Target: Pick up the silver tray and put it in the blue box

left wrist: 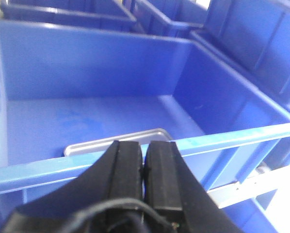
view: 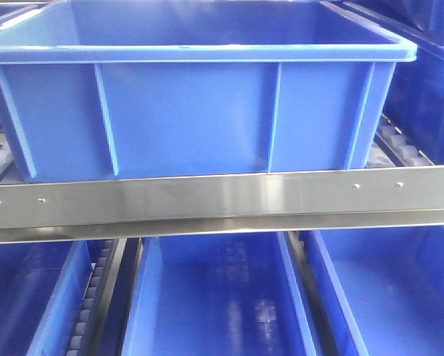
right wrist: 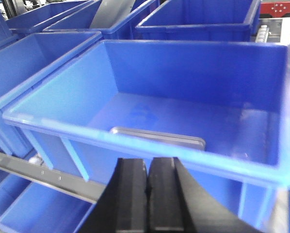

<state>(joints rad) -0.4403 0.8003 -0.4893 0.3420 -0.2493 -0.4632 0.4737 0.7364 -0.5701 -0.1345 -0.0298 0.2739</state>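
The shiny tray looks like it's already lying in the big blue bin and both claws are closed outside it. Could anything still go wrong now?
Probably little. The silver tray lies inside the blue box, close to the near wall, so most of it is hidden and I can't tell whether it sits flat. The left gripper and right gripper are shut just outside the rim; a careless retreat might clip that rim and nudge the box on the steel rack bar.

The left tool (left wrist: 145,160) has its black fingers pressed together, empty; the right tool (right wrist: 147,187) is the same.
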